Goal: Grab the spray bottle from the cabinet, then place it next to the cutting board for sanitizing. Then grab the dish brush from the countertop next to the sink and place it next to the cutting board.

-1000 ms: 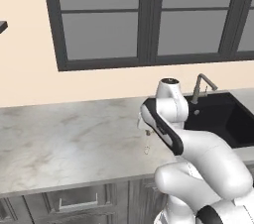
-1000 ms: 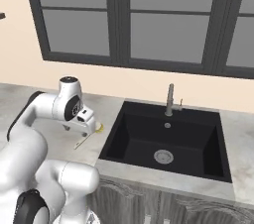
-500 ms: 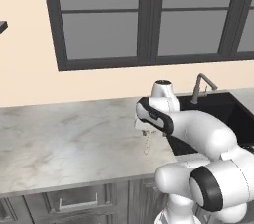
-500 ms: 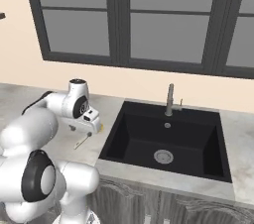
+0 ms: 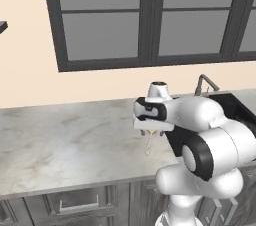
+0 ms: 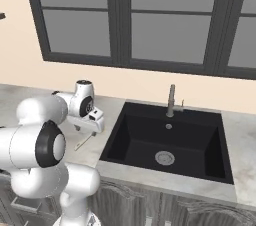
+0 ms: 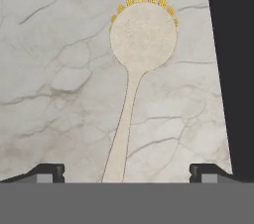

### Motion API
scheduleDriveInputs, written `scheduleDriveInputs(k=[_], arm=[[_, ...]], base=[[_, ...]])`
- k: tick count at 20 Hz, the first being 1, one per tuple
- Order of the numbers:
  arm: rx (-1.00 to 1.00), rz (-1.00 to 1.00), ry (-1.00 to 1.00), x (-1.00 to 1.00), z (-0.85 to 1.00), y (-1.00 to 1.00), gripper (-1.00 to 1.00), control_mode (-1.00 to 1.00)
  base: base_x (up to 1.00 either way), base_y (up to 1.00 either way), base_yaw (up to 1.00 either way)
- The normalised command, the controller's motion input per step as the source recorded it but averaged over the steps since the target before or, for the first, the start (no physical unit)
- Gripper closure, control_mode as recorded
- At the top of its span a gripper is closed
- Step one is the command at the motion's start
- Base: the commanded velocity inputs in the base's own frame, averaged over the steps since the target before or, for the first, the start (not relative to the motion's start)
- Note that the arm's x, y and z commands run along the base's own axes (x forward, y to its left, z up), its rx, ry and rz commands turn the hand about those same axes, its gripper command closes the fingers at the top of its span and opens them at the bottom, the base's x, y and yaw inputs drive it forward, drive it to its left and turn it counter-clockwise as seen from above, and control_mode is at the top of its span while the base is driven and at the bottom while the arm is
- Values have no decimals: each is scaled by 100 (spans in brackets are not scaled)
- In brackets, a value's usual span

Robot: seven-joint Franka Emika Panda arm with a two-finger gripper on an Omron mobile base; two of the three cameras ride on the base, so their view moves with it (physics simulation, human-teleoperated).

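Observation:
The dish brush lies flat on the marble countertop, its round head with yellow bristles pointing away and its cream handle running back between my fingertips. My gripper hangs open just above the handle, straddling it without touching. From the base, the gripper points down over the brush around the middle of the counter's depth, left of the black sink. The right base view has the gripper over the handle, beside the sink. The spray bottle and cutting board are out of view.
A curved faucet stands behind the sink, under a wide dark-framed window. The sink's edge runs close along one side of the brush. Bare marble stretches left of the arm. Grey drawer fronts sit below the counter.
The arm has folded, its elbow swinging up and away from the cameras, while the hand stays over the brush. The brush has not moved and the jaws stay wide.

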Motion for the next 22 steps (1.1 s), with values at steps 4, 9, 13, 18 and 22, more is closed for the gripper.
scheduleDriveInputs(k=[4,9,13,18,22], arm=[[0,0,1,32,-30,-3,-100,-100],[0,0,1,34,-30,-5,-100,-100],[0,0,0,25,-25,-5,-100,-100],[0,0,0,5,-22,-1,100,-100],[0,0,0,0,-22,0,100,-100]], base=[[0,0,0],[0,0,0],[0,0,0],[0,0,0],[0,0,0]])
